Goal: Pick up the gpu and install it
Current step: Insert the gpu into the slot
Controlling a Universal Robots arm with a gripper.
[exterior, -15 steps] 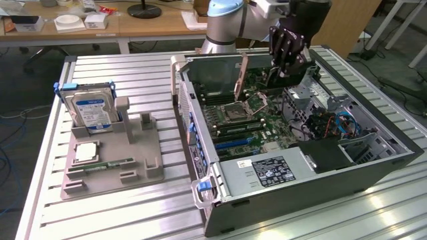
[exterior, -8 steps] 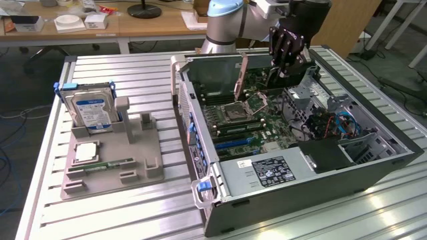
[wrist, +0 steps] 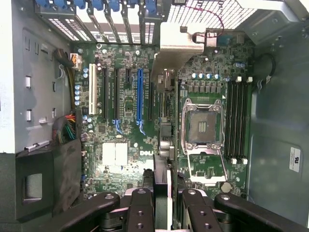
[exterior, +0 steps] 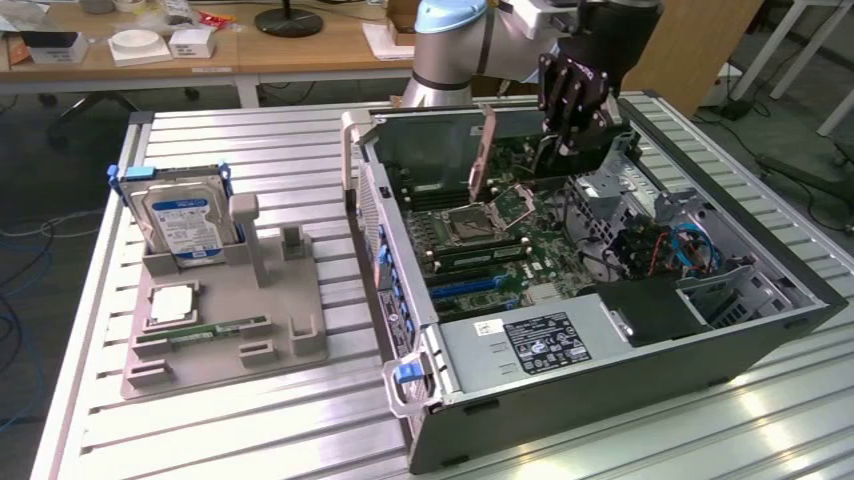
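My gripper [wrist: 164,195] is clamped on the gpu [wrist: 163,140]. In the wrist view my fingers [wrist: 141,208] press in from both sides on the thin card. It runs edge-on away from me to its silvery end bracket [wrist: 177,46], near the rear slot openings.

In the exterior view my gripper [exterior: 577,135] reaches down into the open computer case [exterior: 747,335] at about one o'clock of the picture. The gpu [exterior: 483,150] stands on edge at nine o'clock of my fingers, over the motherboard [wrist: 120,154]. The card hangs between the blue slot [wrist: 140,96] and the bare CPU socket [wrist: 203,123]. Whether its lower edge has entered a slot I cannot tell.

The dangers, as I judge them:
- **Tilt or misalignment:** if the card sits tilted in my grip or out of line with its slot, pressing down would jam its contacts on the slot's lip or flex the board.
- **Bracket:** it could catch on the rear wall.
- **Sideways slip:** it would send a corner into the open socket's pins.

The hard drive [exterior: 183,215] and memory stick [exterior: 220,328] sit in the grey holder [exterior: 214,365] at nine o'clock of the case, well apart.
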